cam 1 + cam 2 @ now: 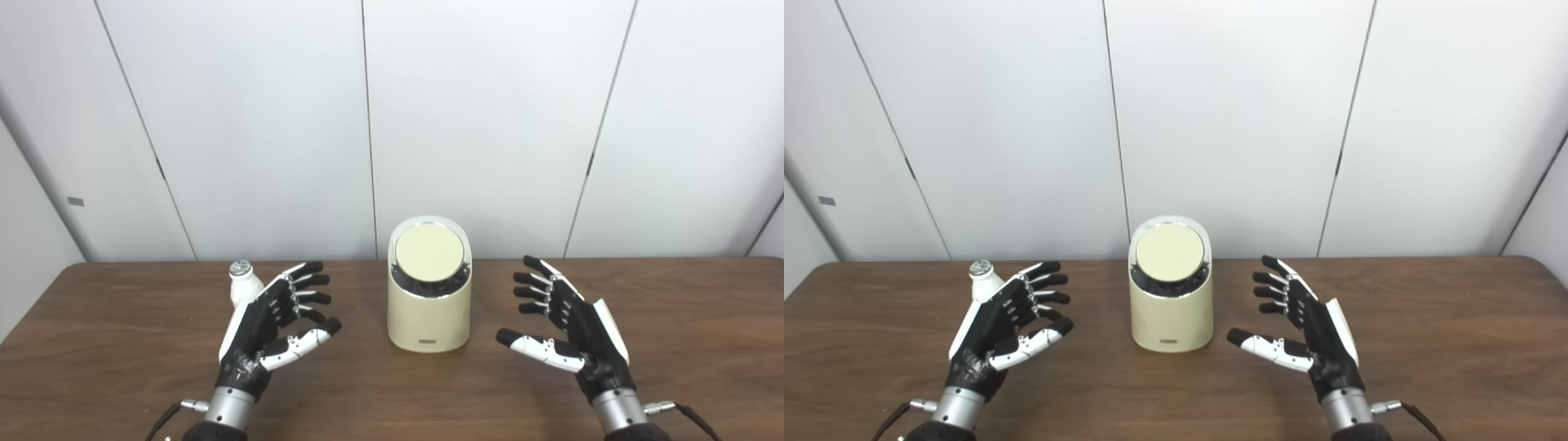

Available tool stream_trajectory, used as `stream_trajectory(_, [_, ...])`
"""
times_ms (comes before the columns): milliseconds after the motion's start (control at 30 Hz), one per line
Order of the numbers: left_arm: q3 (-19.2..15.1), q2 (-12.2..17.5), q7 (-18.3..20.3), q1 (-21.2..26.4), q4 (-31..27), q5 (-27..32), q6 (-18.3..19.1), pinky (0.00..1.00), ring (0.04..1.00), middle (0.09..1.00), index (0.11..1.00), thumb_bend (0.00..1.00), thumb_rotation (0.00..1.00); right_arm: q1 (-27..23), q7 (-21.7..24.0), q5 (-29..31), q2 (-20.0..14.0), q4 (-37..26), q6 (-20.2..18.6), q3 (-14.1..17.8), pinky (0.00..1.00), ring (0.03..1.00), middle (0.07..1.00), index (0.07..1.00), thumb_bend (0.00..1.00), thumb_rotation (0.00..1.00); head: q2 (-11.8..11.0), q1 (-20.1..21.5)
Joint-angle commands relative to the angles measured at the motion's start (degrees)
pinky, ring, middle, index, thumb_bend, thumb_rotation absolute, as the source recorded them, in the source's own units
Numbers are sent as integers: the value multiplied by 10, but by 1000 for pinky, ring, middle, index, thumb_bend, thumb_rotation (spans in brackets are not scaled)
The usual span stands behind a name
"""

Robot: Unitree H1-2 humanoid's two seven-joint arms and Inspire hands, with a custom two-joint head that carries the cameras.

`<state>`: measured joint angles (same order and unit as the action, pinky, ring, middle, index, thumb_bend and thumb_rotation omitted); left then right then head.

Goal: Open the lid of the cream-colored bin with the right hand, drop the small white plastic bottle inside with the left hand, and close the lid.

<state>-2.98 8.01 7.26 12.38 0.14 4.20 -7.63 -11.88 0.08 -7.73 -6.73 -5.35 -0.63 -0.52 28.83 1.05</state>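
The fingers point(306, 283) of the left hand point(269, 331) and those of the right hand point(566, 324) are spread wide and hold nothing, either side of the bin point(429, 306) at frame centre on the desk point(98, 343). The bottle point(244, 285) stands upright at centre left, just behind the left hand, and the lid point(429, 252) looks shut. To open it well, the right hand should probably come in from the right and press or lift the tilted lid gently, without pushing the bin.

white panelled wall point(478, 122), brown wooden table point(704, 343)
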Motion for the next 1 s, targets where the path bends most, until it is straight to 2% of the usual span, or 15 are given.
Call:
stream_trajectory(0, [-1,3,-1,13,-8,4,-19,535,664,759,800,707,114,-15,-1,3,0,-10,26,1,674,757,795,860,770,328,0,1])
stream_trajectory(567, [1,-1,2,20,-1,8,-16,533,662,763,794,699,91,-23,-4,-7,3,-3,33,-4,649,739,787,847,765,323,-3,-5])
stream_trajectory(633, [1,-3,-1,22,0,4,-15,532,662,759,787,711,104,-28,-8,-13,8,-6,26,-6,633,744,792,848,763,322,-5,-2])
stream_trajectory(800, [0,-2,-2,27,15,0,-28,542,661,759,788,718,120,-62,-15,-47,16,-19,-20,-12,609,773,841,855,760,305,-10,0])
stream_trajectory(967, [1,-4,-3,31,23,-2,-33,540,664,757,783,726,120,-102,-18,-102,13,-22,-64,-24,607,798,881,867,751,321,-11,3])
